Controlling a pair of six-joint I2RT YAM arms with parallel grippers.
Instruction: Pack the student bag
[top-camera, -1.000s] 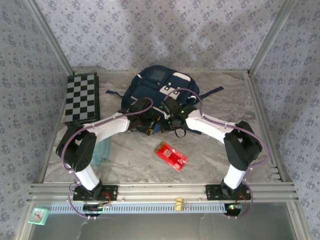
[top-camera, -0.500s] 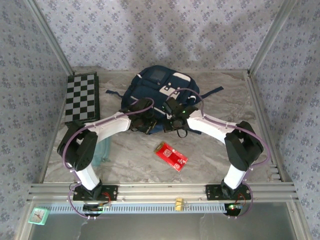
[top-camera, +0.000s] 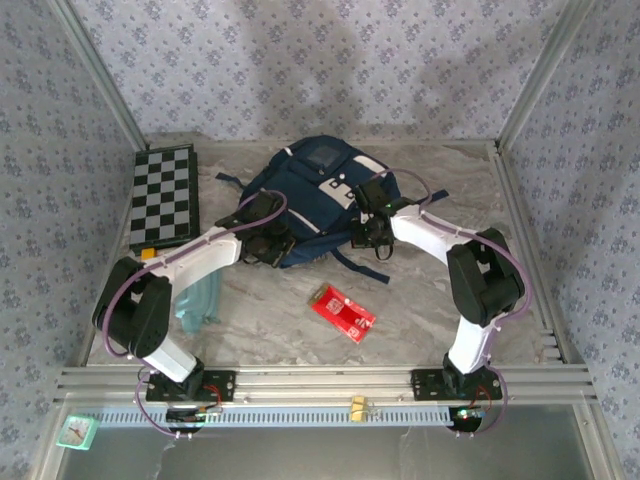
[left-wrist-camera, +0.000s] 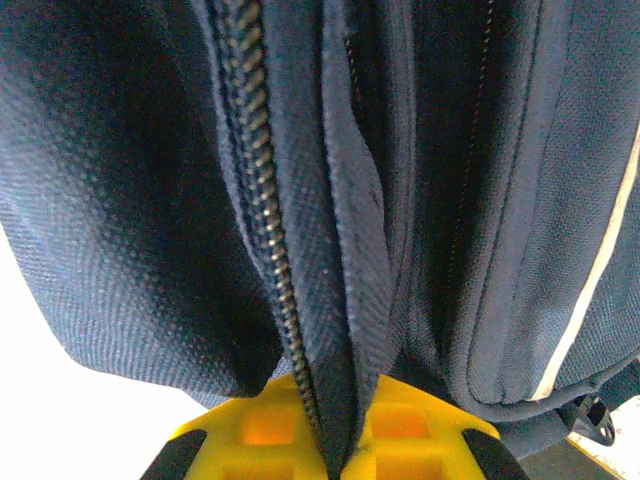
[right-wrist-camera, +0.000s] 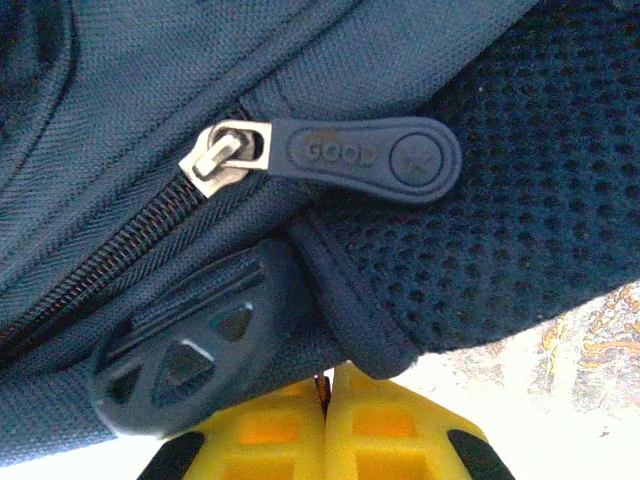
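Gripping student bag (top-camera: 300, 192): left fingers (left-wrist-camera: 250, 432) on zipper seam (left-wrist-camera: 262, 230); right fingers (right-wrist-camera: 265, 432), mesh edge (right-wrist-camera: 372, 338).

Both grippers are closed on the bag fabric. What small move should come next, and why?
Probably the right gripper should release the fabric and reach for the zipper pull close by: the zipper looks shut on the student bag, and the left gripper pinches the seam to brace it.
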